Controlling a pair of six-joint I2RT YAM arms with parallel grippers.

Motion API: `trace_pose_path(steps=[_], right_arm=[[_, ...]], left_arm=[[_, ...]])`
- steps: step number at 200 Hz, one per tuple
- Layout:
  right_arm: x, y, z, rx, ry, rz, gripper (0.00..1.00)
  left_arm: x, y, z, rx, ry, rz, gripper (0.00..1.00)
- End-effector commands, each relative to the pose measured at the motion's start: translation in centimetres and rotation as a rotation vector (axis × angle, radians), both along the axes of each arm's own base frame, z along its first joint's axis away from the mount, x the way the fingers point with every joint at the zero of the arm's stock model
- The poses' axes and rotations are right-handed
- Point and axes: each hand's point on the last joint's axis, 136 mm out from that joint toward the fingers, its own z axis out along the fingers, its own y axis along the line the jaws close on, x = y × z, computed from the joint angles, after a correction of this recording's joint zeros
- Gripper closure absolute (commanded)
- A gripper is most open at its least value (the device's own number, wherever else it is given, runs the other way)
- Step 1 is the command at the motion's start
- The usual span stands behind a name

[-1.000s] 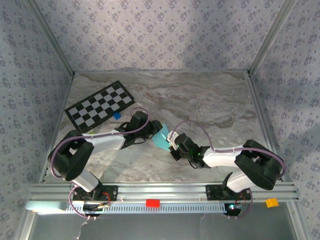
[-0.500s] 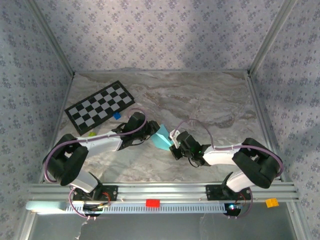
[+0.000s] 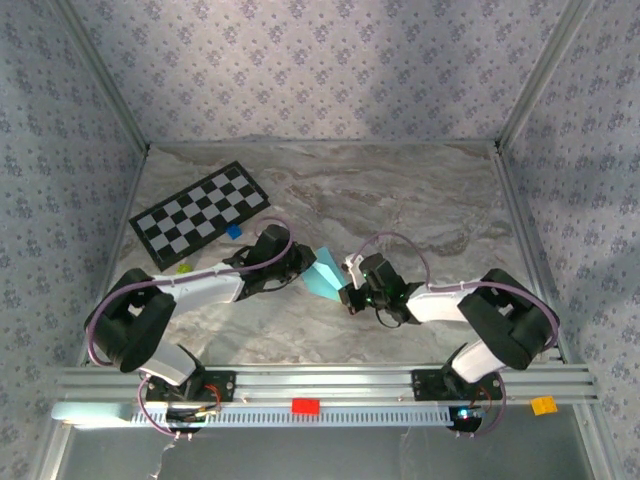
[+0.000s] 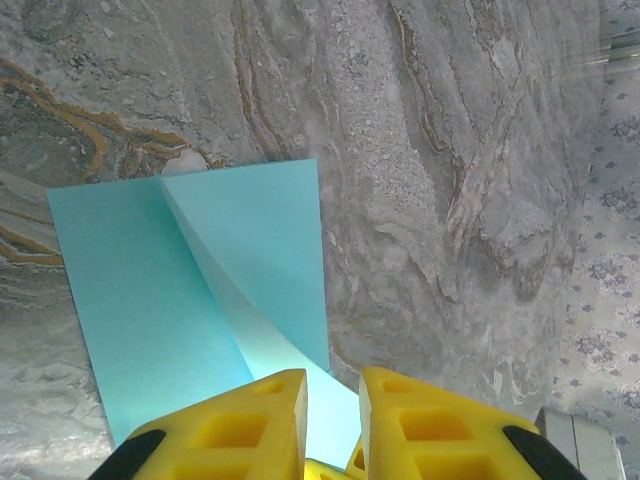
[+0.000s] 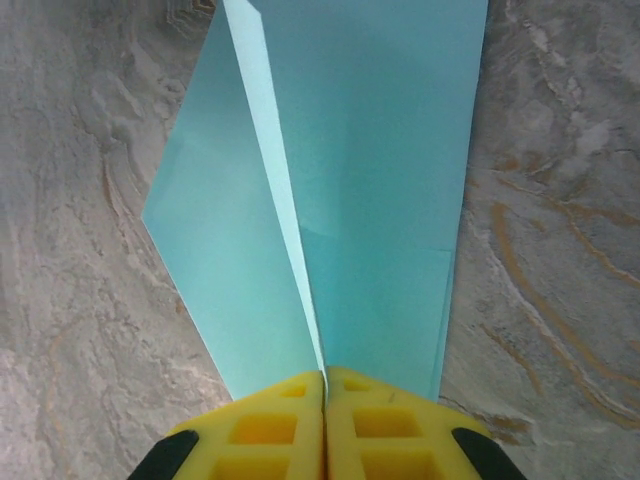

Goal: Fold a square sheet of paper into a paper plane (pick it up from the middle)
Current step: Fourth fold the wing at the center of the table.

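The paper (image 3: 323, 277) sits near the middle of the counter (image 3: 420, 200), partly folded, between the two end effectors. It is caught at its near-right edge by the right end effector (image 3: 347, 291), and the left end effector (image 3: 301, 266) is against its left side.

In the right wrist view the paper (image 5: 340, 200) stretches straight away from the end effector (image 5: 325, 378). A raised crease runs along that long axis from the fingertips to the far edge. The yellow fingers (image 5: 270, 415) are pressed together with no gap, pinching the fold.

In the left wrist view the paper (image 4: 200, 290) lies mostly flat, with one flap rising toward the end effector (image 4: 332, 385). Those fingers (image 4: 250, 420) stand a narrow gap apart with the flap running into it; whether they touch it I cannot tell.

There is one paper and there are two end effectors. One checkerboard card (image 3: 200, 213) lies at the far left, well apart from the paper, with one small blue block (image 3: 233, 231) just beside it.
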Motion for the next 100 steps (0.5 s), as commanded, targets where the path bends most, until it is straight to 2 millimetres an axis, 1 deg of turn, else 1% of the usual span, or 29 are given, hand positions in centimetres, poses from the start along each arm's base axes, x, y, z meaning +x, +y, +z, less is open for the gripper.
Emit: trace_pose_path(steps=[1,48,69,100], right_arm=[[-0.4,0.7,-0.3,0.058,0.106,0.001,0.93],[-0.2,1.1,-0.5,0.130,0.239,-0.039,0.94],[-0.3,1.3,-0.7,0.152,0.300,-0.051,0.94],[0.0,1.5,-0.7,0.223,0.427,-0.071,0.95]], left_arm=[[-0.2,0.7,0.0,0.008,0.003,0.016,0.81],[-0.3,0.6,-0.3,0.006,0.011,0.010,0.87],[-0.3,0.5,-0.6,0.007,0.015,0.005,0.88],[-0.3,-0.2,-1.2,-0.008,0.029,-0.018,0.90]])
